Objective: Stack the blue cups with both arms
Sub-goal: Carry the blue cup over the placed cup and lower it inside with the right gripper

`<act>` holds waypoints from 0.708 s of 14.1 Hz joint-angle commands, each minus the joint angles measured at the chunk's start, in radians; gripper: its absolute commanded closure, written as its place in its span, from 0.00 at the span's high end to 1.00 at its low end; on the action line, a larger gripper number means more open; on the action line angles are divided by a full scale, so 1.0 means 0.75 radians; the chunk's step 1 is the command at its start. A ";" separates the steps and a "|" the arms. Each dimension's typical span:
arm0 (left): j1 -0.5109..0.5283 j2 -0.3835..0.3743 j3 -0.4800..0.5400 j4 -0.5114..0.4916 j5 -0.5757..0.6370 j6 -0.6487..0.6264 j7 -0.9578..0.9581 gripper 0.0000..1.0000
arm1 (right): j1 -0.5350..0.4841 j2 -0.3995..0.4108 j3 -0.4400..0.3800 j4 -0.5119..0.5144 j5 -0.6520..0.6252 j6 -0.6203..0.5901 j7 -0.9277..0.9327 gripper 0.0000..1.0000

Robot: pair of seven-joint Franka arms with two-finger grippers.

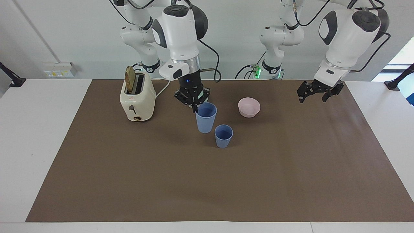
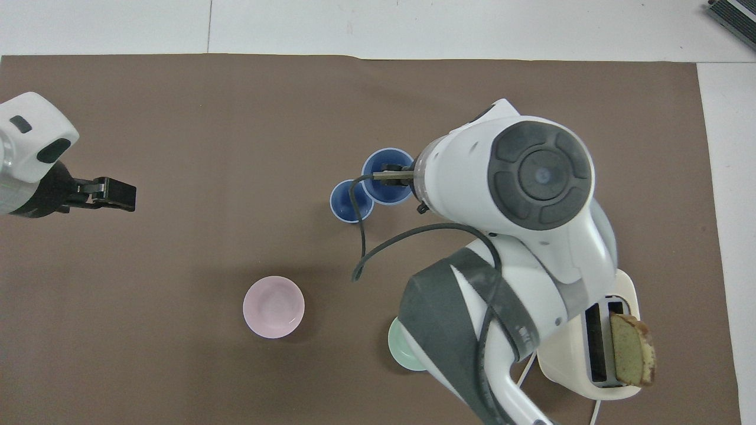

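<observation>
- My right gripper (image 1: 194, 104) is clamped on the rim of one blue cup (image 1: 205, 117), one finger inside the mouth, and carries it in the air just beside the standing cup (image 1: 223, 136), toward the toaster's end of the mat.
- The standing cup sits upright on the brown mat (image 1: 207, 181), farther from the robots than the pink bowl (image 1: 249, 107).
- My left gripper (image 1: 317, 93) waits in the air over the mat's edge, well apart from the standing cup; its jaws look apart and hold nothing.
- To do this step well, I judge I should centre the held cup over the standing cup's mouth, keep it upright, then lower slowly so the narrow base slides in without tipping the other.
- Both cups are matte plastic, tapered, without handles; a rim pinch can let the cup swing, so I would move gently.
- The toaster (image 1: 137, 98) is glossy cream with a slice standing in a slot; the pink bowl is smooth and round.
</observation>
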 commanded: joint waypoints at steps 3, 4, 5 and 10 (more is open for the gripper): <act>0.028 -0.042 -0.006 0.109 -0.023 -0.132 0.063 1.00 | 0.039 0.072 0.001 0.063 -0.021 0.012 0.083 0.00; 0.028 -0.042 -0.006 0.160 -0.025 -0.163 0.047 1.00 | 0.049 0.074 0.001 0.063 -0.019 0.014 0.083 0.00; 0.028 -0.040 -0.006 0.199 -0.033 -0.191 0.042 1.00 | 0.049 0.074 0.001 0.063 -0.017 0.014 0.083 0.00; 0.028 -0.040 -0.002 0.283 -0.058 -0.298 0.042 1.00 | 0.053 0.148 0.001 0.038 -0.034 0.114 0.085 0.00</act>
